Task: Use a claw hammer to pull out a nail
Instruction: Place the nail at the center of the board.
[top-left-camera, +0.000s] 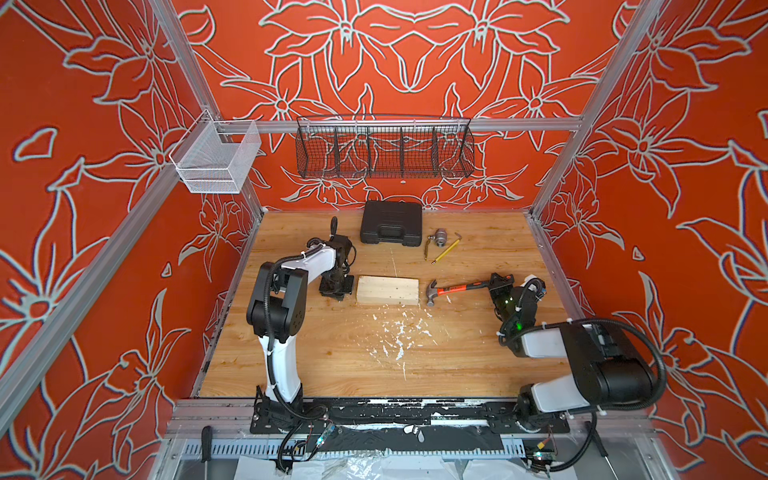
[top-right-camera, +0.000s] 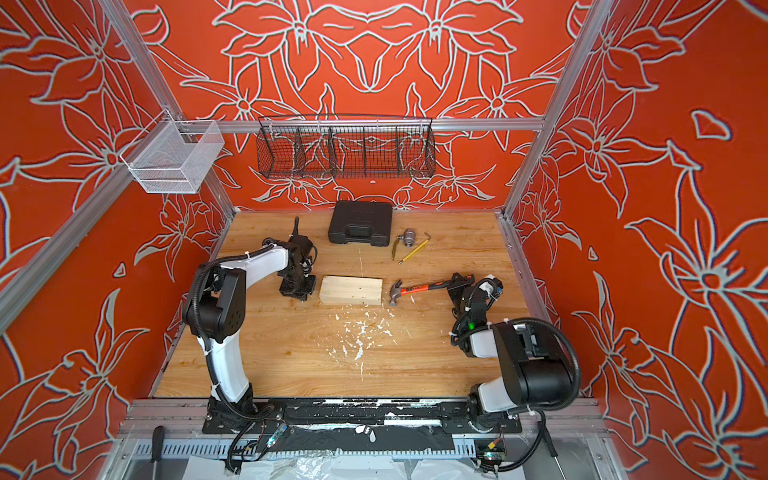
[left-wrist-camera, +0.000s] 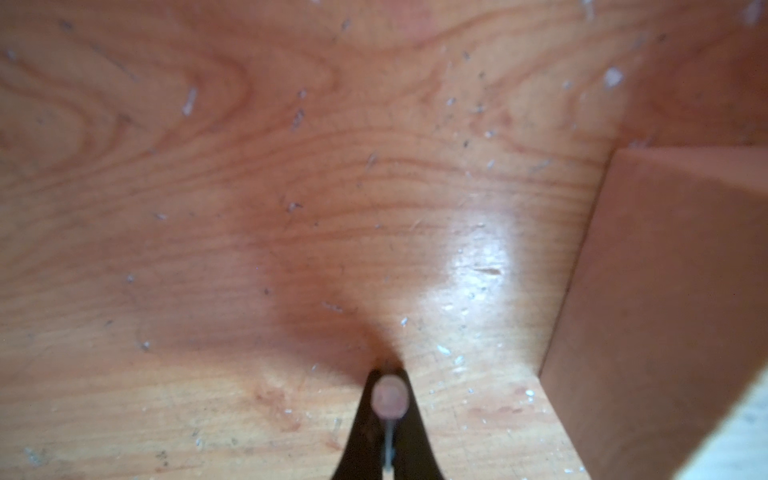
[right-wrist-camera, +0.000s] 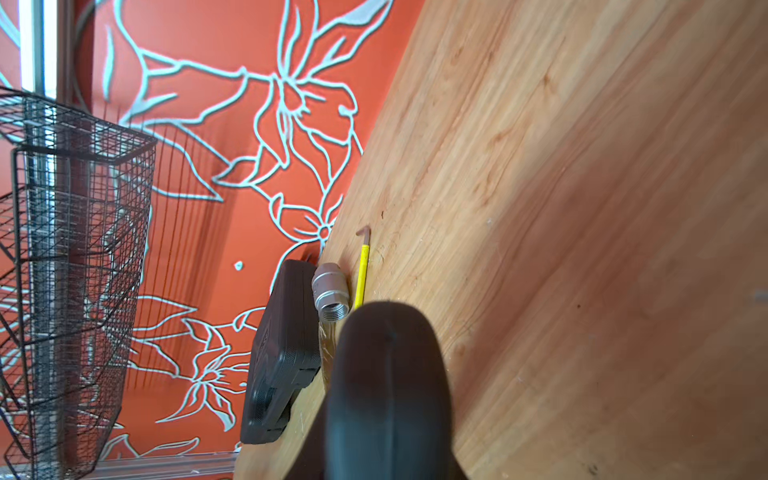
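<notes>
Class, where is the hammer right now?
In both top views the hammer sits right of the wood block, its handle end in the right gripper.
</notes>
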